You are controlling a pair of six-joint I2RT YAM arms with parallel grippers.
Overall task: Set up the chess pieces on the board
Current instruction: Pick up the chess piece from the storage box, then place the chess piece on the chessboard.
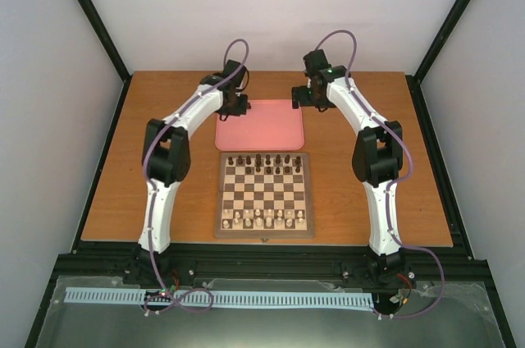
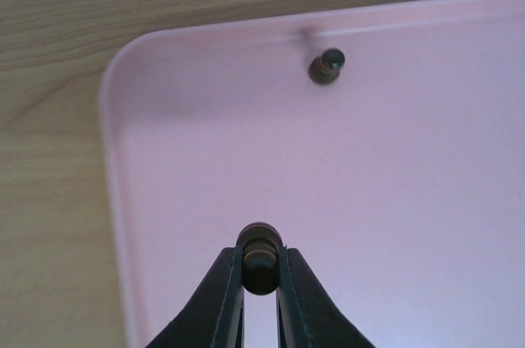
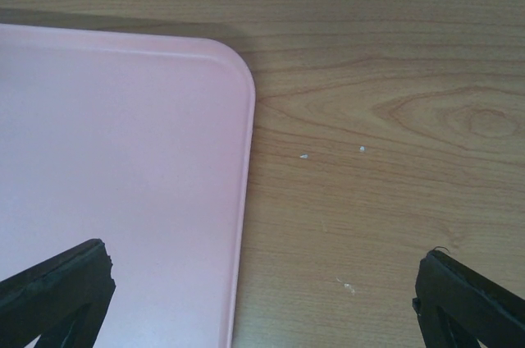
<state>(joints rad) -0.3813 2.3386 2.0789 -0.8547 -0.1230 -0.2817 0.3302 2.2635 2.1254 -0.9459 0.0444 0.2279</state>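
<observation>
Over the tray, the left gripper is pinching a light, likely slippery dark piece by its head; the right gripper is gaping.

One dark piece stands on the pink tray ahead.

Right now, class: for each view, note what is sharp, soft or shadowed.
Top external: even, soft light; the chess pieces on the board are small but can be told apart. Left wrist: the left gripper and its held piece sit close and slightly soft; the loose piece throws a faint shadow up the pink tray. Right wrist: table grain sharp, dark shadow band beyond the tray.
</observation>
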